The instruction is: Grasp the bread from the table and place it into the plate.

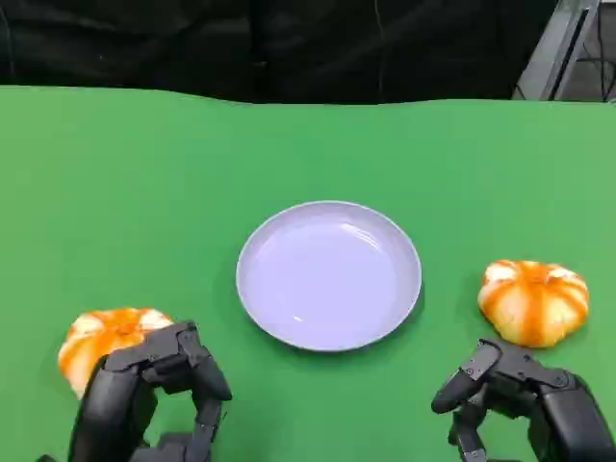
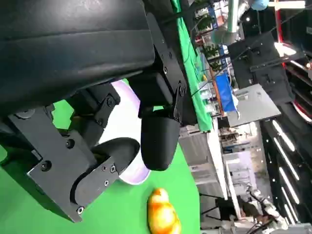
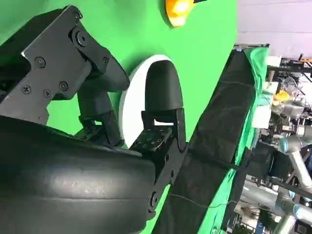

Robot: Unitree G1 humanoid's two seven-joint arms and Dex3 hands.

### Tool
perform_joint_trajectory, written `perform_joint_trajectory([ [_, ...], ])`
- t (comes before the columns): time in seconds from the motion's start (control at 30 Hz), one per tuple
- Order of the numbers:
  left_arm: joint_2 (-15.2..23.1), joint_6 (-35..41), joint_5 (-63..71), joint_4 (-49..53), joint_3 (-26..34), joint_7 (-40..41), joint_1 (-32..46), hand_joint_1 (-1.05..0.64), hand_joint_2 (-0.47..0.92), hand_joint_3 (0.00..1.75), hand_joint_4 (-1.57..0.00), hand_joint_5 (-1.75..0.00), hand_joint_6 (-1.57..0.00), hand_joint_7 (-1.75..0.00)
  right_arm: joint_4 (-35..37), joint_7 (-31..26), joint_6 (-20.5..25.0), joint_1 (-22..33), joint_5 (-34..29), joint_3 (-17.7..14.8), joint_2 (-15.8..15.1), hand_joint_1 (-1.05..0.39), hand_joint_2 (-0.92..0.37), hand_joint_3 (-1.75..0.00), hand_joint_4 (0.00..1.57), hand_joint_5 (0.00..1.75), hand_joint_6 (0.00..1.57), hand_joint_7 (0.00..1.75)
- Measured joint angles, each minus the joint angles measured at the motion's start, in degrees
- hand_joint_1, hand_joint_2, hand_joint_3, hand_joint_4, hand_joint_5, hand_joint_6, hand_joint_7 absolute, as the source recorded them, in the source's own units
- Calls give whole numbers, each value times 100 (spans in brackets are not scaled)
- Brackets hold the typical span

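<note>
Two orange-and-white striped bread buns lie on the green table. One bun (image 1: pixel 104 339) is at the near left, just behind my left hand (image 1: pixel 154 397). The other bun (image 1: pixel 534 300) is at the near right, just beyond my right hand (image 1: pixel 525 397). A round pale lilac plate (image 1: pixel 327 277) sits bare between them. Both hands hover low by the front edge, fingers nearly closed, holding nothing. In the left wrist view my left hand (image 2: pixel 105 109) has the plate (image 2: pixel 130 105) and the right bun (image 2: pixel 163 215) beyond it. The right wrist view shows my right hand (image 3: pixel 97 122), the plate (image 3: pixel 127 109) and the left bun (image 3: pixel 179 9).
The green cloth (image 1: pixel 308 154) runs back to a black curtain (image 1: pixel 260 43). A grey metal frame (image 1: pixel 563 48) stands at the far right corner. In the wrist views, lab benches and equipment stand past the table's edge.
</note>
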Motion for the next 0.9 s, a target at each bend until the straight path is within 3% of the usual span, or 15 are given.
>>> perform_joint_trajectory([
  [0.6,4,5,-73,11,18,-52,-46,-11,32,150,-98,-166,-90,-150,12,-33,-5,-15,-48,34,1,4,-28,-142,79,154,85,128],
  [0.7,2,5,-62,12,26,-51,-46,-9,36,140,-94,-141,-89,-114,-6,-33,7,-13,-47,36,2,4,-28,-142,79,154,84,128],
  [0.73,0,5,-67,12,33,-51,-46,-13,44,116,-86,-124,-85,-88,-7,-33,8,-13,-47,37,2,4,-28,-141,79,154,84,128],
  [0.8,2,4,-27,13,61,-44,-58,-18,56,86,-76,-108,-82,-57,-8,-33,8,-12,-47,38,1,4,-28,-141,79,154,85,127],
  [0.87,35,-19,223,35,122,60,-97,-22,63,67,-67,-98,-78,-39,-7,-33,8,-12,-47,40,1,4,-28,-140,79,153,85,127],
  [0.9,63,-34,333,53,148,111,-113,-25,68,56,-54,-90,-70,-29,-7,-33,8,-12,-47,41,1,4,-29,-140,79,153,85,127],
])
